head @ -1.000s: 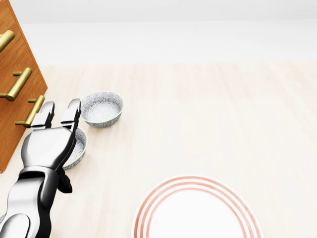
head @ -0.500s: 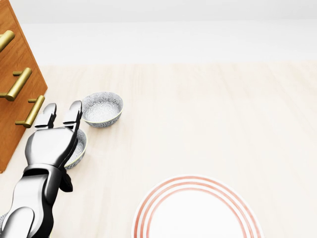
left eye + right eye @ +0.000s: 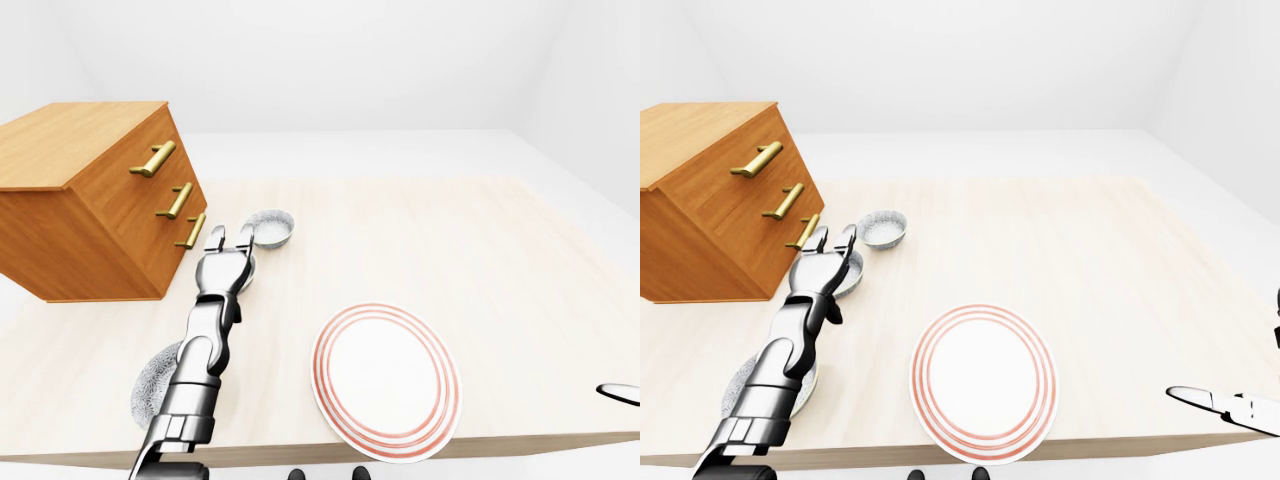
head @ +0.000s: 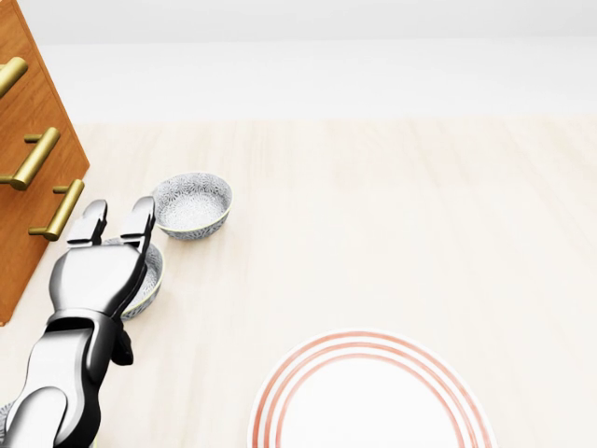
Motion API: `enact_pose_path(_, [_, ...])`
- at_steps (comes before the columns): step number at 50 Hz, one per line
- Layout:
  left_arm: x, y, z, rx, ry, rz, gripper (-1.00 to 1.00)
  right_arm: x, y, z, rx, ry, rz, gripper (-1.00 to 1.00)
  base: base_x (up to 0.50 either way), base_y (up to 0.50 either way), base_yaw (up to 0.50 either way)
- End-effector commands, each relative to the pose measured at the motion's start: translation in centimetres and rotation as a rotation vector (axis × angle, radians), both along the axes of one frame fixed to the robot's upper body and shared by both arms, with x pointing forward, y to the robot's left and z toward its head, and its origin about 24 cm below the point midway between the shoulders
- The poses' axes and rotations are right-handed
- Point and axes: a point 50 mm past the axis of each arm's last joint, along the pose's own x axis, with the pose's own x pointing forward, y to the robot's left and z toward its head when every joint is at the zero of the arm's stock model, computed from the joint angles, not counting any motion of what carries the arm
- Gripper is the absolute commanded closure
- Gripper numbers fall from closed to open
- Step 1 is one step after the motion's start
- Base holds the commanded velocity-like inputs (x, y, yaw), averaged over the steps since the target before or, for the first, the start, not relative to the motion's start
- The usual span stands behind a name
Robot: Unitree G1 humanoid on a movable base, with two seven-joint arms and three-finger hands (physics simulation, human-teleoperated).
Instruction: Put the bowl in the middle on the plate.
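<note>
Silver left hand, fingers spread, over middle bowl.

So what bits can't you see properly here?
Middle bowl: head view, mostly covered by the left hand; whether the fingers touch it is unclear.
Nearest bowl: left-eye view, partly hidden under the left arm.
Plate: head view, lower part cut off by the bottom edge.
Right hand: right-eye view, cut off by the right edge; open or shut is unclear.
</note>
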Motion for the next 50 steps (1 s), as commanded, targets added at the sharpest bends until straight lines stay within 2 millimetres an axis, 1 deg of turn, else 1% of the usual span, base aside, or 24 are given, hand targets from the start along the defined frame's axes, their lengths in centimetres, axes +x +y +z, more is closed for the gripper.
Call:
enact_pose_path(1, [0.2,0.0,-0.2,0.015,0.015,0.0,-1.0,-0.1,0.1,0.2,-0.009,-0.005,0.001,-1.0,0.0,0.0,0.0])
enact_pose_path(10, [0.4,0.2,-0.2,0.029,0.019,0.005,-1.0,-0.1,0.1,0.2,-0.007,-0.004,0.002,-1.0,0.0,0.0,0.0])
enact_pose_path(13, [0.6,0.2,-0.3,0.043,0.022,0.004,-1.0,-0.1,0.2,-0.1,0.001,0.002,0.004,-1.0,0.0,0.0,0.0])
enact_pose_path(18, [1.1,0.3,0.0,0.07,0.032,0.004,-1.0,-0.2,0.2,0.2,-0.01,-0.005,0.006,-1.0,0.0,0.0,0.0])
enact_pose_path(27, [1.2,0.6,-0.6,0.085,0.05,0.013,-1.0,-0.1,0.1,-0.1,0.003,0.003,0.005,-1.0,0.0,0.0,0.0])
enact_pose_path(34, [1.2,0.5,-0.9,0.096,0.067,0.011,-1.0,-0.1,0.1,0.0,0.002,-0.001,0.004,-1.0,0.0,0.0,0.0])
enact_pose_path(37, [1.2,0.6,-1.0,0.098,0.074,0.014,-1.0,-0.3,0.2,0.3,-0.012,-0.01,0.006,-1.0,0.0,0.0,0.0])
enact_pose_path(43, [1.1,0.7,-1.2,0.097,0.084,0.015,-1.0,-0.3,0.1,0.1,-0.002,-0.003,0.004,-1.0,0.0,0.0,0.0])
enact_pose_path(44, [1.1,0.7,-1.3,0.099,0.087,0.016,-1.0,-0.4,0.1,0.4,-0.012,-0.012,0.002,-1.0,0.0,0.0,0.0])
enact_pose_path(50, [1.1,1.1,-1.6,0.103,0.102,0.026,-1.0,-0.4,0.2,0.4,-0.013,-0.011,0.004,-1.0,0.0,0.0,0.0])
